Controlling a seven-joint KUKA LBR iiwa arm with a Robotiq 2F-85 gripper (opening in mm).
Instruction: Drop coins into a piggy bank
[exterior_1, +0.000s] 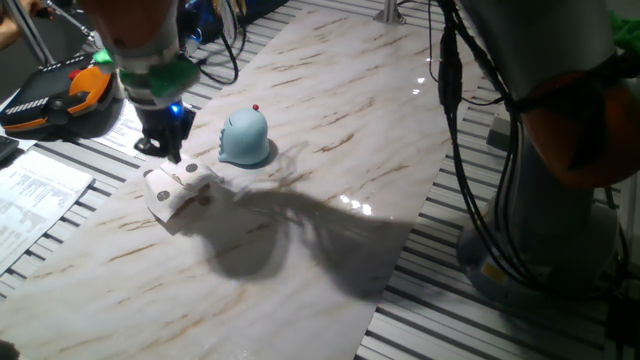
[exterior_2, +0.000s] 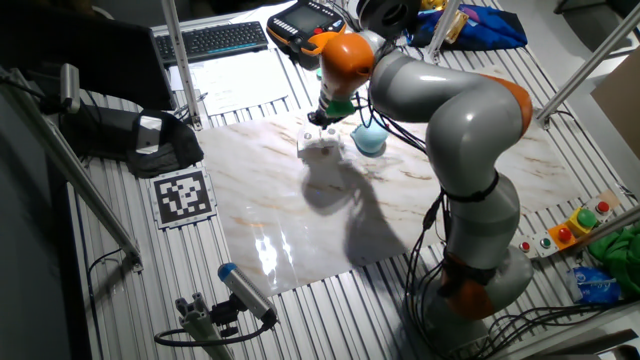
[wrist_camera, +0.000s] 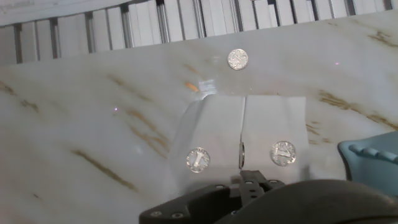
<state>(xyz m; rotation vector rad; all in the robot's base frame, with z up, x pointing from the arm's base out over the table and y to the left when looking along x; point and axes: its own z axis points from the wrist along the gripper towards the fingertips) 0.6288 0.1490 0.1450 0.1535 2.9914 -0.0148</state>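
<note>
The light blue piggy bank (exterior_1: 243, 137) with its red knob stands on the marble table; it also shows in the other fixed view (exterior_2: 368, 140) and at the hand view's right edge (wrist_camera: 373, 155). My gripper (exterior_1: 166, 148) hangs just above the middle of an off-white block (exterior_1: 180, 190). In the hand view two shiny coins (wrist_camera: 198, 160) (wrist_camera: 283, 152) lie flat in the block (wrist_camera: 267, 118). A third coin (wrist_camera: 237, 59) lies on the table beyond it. A thin dark edge stands at the block's middle seam, right above my fingertips (wrist_camera: 252, 182). Whether they hold it is unclear.
The marble top ends in a slatted metal frame (wrist_camera: 124, 31) just past the loose coin. A black and orange pendant (exterior_1: 60, 95) and papers (exterior_1: 35, 190) lie left of the table. The arm's base and cables (exterior_1: 500, 150) stand at the right.
</note>
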